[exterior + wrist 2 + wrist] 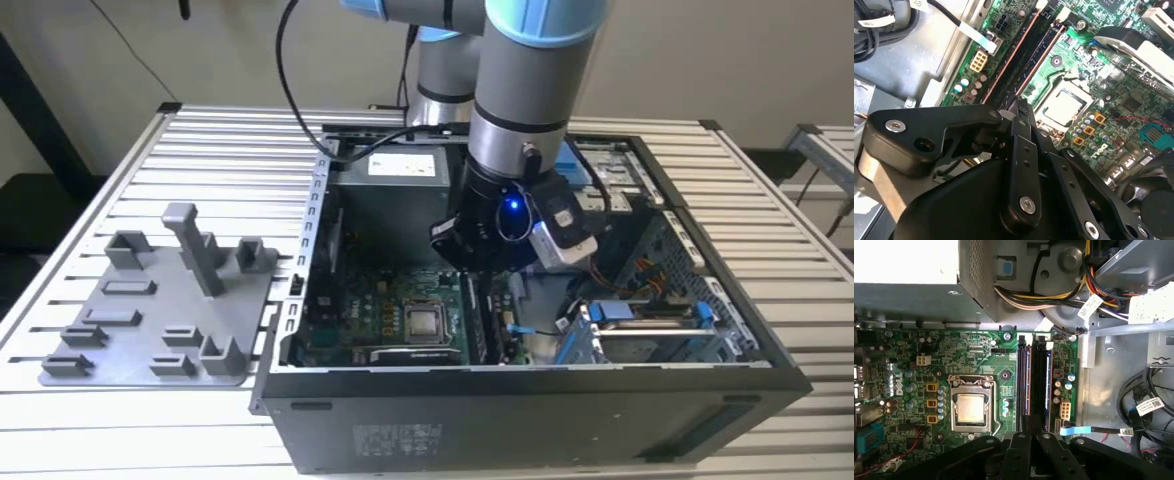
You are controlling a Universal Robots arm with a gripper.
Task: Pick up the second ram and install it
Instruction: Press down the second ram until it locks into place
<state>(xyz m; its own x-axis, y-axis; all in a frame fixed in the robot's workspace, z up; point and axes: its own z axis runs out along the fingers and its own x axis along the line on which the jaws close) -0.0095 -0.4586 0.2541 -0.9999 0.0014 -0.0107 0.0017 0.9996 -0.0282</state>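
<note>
Your tool (497, 262) is down inside the open computer case (534, 420), over the memory slots

The exterior view gives you one grey holder tray (147, 310) on the slatted surface (80, 200) at the exterior view's left. Both wrist views add the motherboard (954, 355), one filled processor socket (971, 407) and two long memory slots (1033, 380) side by side. Nothing is pinched between the closed fingers (1024, 150), right above the slots
</note>
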